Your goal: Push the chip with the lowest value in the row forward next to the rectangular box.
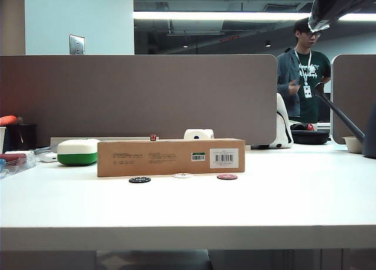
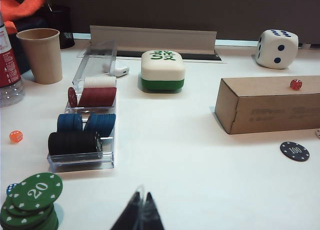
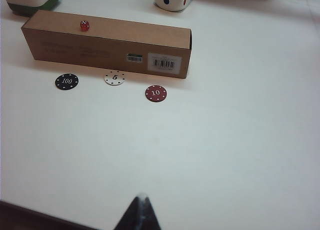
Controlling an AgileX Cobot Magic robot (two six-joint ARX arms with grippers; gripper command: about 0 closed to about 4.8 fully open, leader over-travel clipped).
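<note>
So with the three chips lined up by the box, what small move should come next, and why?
Probably none beyond keeping clear. The white chip marked 5 is the lowest and already sits ahead of the black 100 chip and red 10 chip, close to the rectangular box. The right gripper and left gripper both sit shut, well back from the row.

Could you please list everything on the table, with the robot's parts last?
white chip: one, marked 5, nearest the rectangular box, between the other two.
black chip: one, marked 100.
red chip: one, marked 10.
rectangular box: one, brown, behind the chips.
small red die: one, on the box.
large white die: one, behind the box.
white-and-green case: one, beside the box.
chip tray: one, clear, holding white, red, blue, black stacks.
green chips: one stack, marked 20.
paper cup: one, tan.
orange die: one.
left claw: shut, off the chips.
right claw: shut, off the chips.
</note>
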